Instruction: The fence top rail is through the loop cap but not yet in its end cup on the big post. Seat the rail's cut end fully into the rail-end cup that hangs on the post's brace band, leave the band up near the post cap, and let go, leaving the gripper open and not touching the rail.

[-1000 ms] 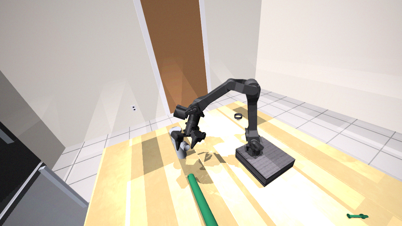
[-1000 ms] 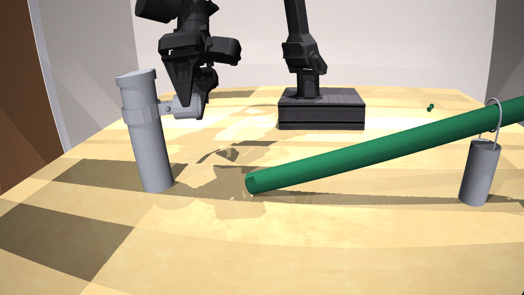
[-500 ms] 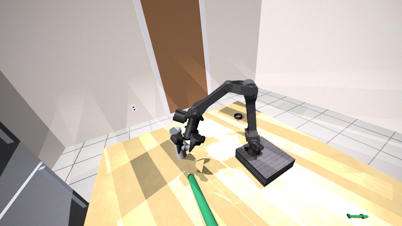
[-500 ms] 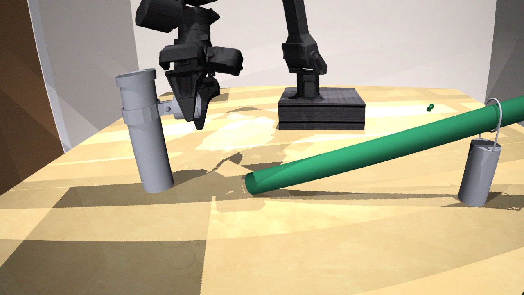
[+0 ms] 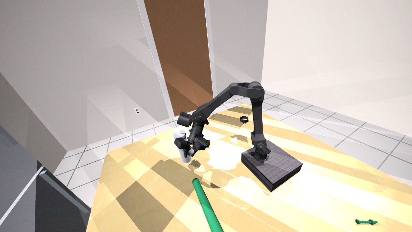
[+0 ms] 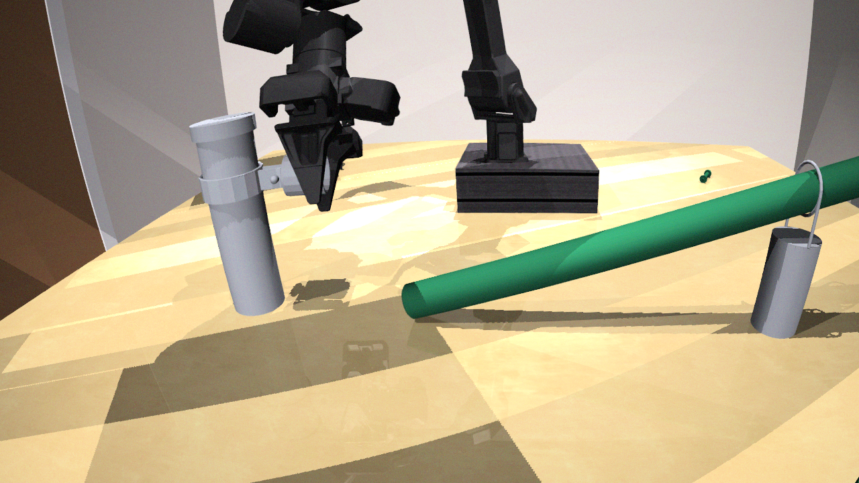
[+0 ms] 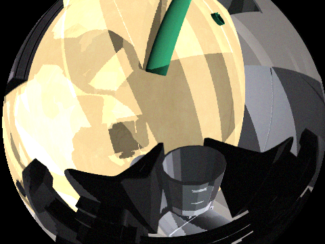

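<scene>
And there it is, the gripper (image 5: 190,152) (image 6: 326,195) (image 7: 184,145) is clamped on the rail-end cup (image 5: 191,151) (image 6: 292,178) (image 7: 194,198), a finger on either side! The cup sits beside the big post (image 5: 184,158) (image 6: 249,258) (image 7: 203,224), joined to the brace band (image 6: 231,187) that rings it, up below the post cap (image 5: 179,133) (image 6: 223,128). In the top view, that post stands between the worktop's (image 5: 138,161) (image 6: 180,420) (image 7: 176,112) left corner and its far corner. The green rail (image 5: 205,203) (image 6: 600,243) (image 7: 169,38) slopes through the loop cap (image 6: 820,192) over the short post (image 6: 784,288), its cut end low and well apart from the cup: not seated! Toward the top view's far corner lies a black ring clamp (image 5: 241,120); the arm's base (image 5: 282,170) (image 6: 528,192) sits nearer the right-hand edge.
</scene>
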`<state>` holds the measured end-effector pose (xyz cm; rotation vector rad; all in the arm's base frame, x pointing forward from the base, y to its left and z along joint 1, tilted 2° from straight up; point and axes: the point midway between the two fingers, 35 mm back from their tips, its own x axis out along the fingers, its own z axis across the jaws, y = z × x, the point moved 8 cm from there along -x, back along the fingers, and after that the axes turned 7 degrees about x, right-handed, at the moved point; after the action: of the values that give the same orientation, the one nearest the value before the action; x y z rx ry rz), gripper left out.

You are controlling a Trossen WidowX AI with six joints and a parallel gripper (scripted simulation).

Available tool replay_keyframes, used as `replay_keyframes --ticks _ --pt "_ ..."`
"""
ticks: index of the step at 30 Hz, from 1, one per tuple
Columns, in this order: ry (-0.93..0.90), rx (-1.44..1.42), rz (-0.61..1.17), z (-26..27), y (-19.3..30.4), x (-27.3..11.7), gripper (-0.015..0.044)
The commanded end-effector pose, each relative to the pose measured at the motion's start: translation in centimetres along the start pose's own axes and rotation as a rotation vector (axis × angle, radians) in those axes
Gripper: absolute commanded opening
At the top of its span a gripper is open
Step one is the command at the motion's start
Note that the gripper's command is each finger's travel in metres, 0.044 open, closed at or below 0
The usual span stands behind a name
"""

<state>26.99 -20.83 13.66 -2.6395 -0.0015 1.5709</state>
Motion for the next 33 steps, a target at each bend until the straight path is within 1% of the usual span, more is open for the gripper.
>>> replay_keyframes --ticks 1,33 --pt "0.006 0.02 0.013 -0.2 -0.1 0.1 0.0" --pt "0.02 0.201 0.115 -1.9 -0.9 1.0 0.0"
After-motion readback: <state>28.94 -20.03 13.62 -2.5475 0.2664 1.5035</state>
